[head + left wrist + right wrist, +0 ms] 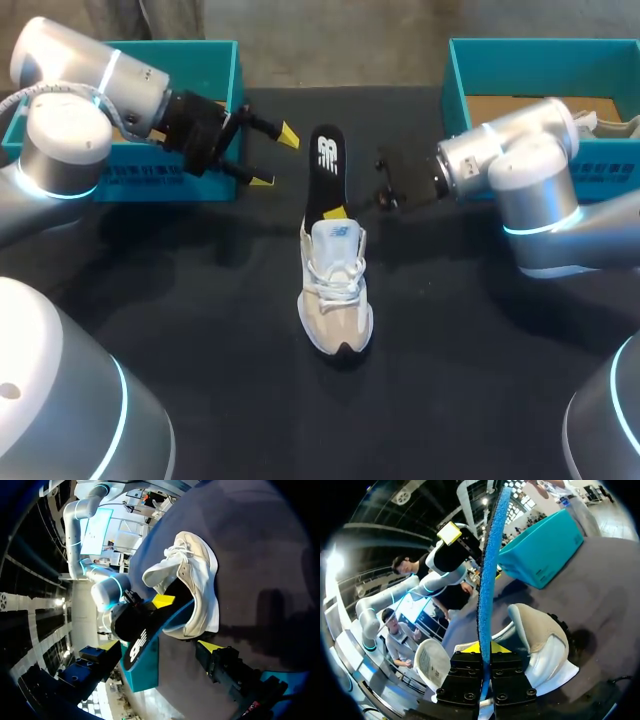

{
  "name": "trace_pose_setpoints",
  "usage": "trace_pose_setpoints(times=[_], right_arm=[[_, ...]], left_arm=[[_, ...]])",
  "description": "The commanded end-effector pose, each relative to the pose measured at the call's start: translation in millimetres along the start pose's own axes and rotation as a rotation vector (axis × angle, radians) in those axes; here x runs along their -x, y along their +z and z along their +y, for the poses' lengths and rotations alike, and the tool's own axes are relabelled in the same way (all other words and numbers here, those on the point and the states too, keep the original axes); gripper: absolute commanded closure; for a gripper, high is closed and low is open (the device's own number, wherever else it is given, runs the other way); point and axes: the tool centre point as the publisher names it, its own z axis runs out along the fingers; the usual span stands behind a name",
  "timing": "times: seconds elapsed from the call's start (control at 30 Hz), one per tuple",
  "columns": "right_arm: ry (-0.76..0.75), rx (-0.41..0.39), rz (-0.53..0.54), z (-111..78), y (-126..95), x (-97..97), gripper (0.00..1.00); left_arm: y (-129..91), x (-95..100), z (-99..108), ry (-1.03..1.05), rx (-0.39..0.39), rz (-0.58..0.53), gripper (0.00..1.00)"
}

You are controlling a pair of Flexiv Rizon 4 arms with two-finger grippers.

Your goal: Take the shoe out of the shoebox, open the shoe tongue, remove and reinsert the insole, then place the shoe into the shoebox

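A white and beige shoe (335,290) stands on the black table, toe toward the front. Its black insole (326,170) sticks up out of the heel opening, blue underside showing in the right wrist view (487,580). My right gripper (335,213) is shut on the insole's lower end just above the shoe (535,635), both fingers pressed to the thin edge (481,649). My left gripper (272,157) hangs open to the left of the insole, not touching it. From the left wrist, the insole (147,642) and shoe (195,585) lie ahead of the open left gripper (159,647).
One teal shoebox (215,60) stands at the back left behind my left arm. A second teal box (520,65) with a cardboard insert is at the back right. The black tabletop (200,330) in front of the shoe is bare.
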Motion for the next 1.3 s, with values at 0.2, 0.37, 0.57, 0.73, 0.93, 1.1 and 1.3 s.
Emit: trace_pose_setpoints(times=[0.2,0.37,0.57,0.73,0.93,1.1,1.3], right_arm=[[-0.033,-0.005,-0.041,13.4,-4.3,-5.3,0.73],[-0.054,-0.007,-0.053,24.3,-9.1,-5.6,0.71],[-0.070,-0.023,-0.054,33.3,-10.5,1.3,0.77],[-0.061,-0.054,-0.038,33.6,-9.5,4.3,1.00],[-0.041,-0.106,-0.024,25.6,-4.2,2.3,1.00],[-0.021,-0.119,-0.020,14.8,-0.1,-2.4,1.00],[0.010,-0.114,-0.010,1.1,5.0,-7.5,1.00]], left_arm=[[0.3,0.0,-0.7,0.001,0.002,0.001,0.00],[0.3,0.0,-0.7,0.001,0.002,0.001,0.00],[0.3,0.0,-0.7,0.001,0.002,0.001,0.00],[0.3,0.0,-0.7,0.001,0.002,0.001,0.00],[0.3,0.0,-0.7,0.001,0.002,0.001,0.00],[0.3,0.0,-0.7,0.001,0.002,0.001,0.00],[0.3,0.0,-0.7,0.001,0.002,0.001,0.00]])
